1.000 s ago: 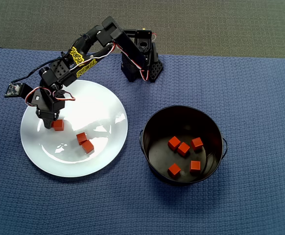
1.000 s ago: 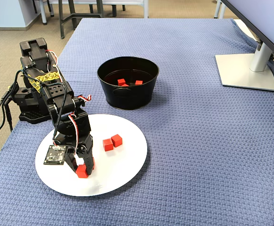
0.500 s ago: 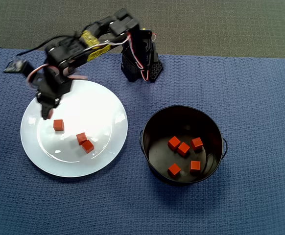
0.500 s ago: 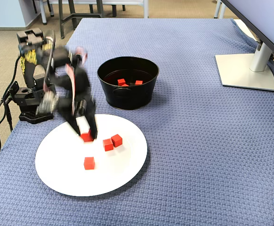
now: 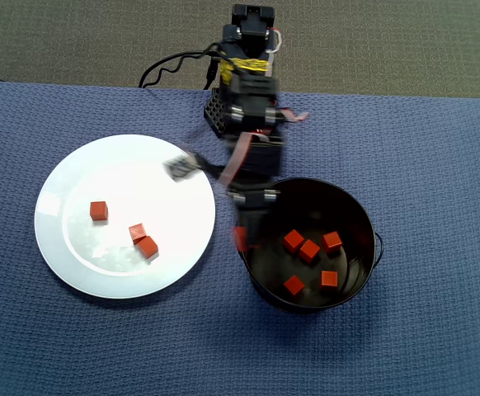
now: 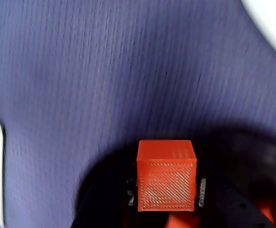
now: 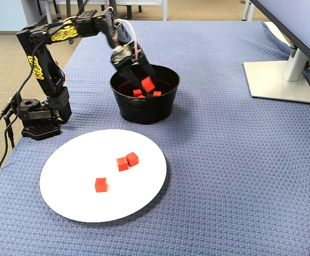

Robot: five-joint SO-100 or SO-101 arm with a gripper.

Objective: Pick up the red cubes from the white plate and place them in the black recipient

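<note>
Overhead view: your gripper (image 5: 242,239) sits at the left rim of the black pot (image 5: 261,289), clamped on one red cube (image 5: 240,238) that reads blurred. Five more cubes (image 5: 309,251) lie inside the pot; three cubes (image 5: 141,240) remain on the white plate (image 5: 75,276), well left of the gripper, one apart and two touching. Wrist view: the held cube (image 6: 166,182) fills the lower centre, pinched between the fingers, with the pot's dark rim (image 6: 266,156) curving behind it and blue cloth (image 6: 105,71) above; plate edge (image 6: 271,19) shows top right. Fixed view: the arm (image 7: 64,33) reaches over from its base (image 7: 35,114) at left, gripper (image 7: 144,80) tilted down over the pot (image 7: 144,109), cube (image 7: 147,84) gripped just above the opening. Plate (image 7: 64,208) sits nearer the camera, three cubes (image 7: 124,161) on it. Surface is a blue woven cloth (image 7: 229,160); a monitor stand (image 7: 280,80) stands at right, carpet floor (image 7: 0,48) and chair legs (image 7: 80,16) behind.
</note>
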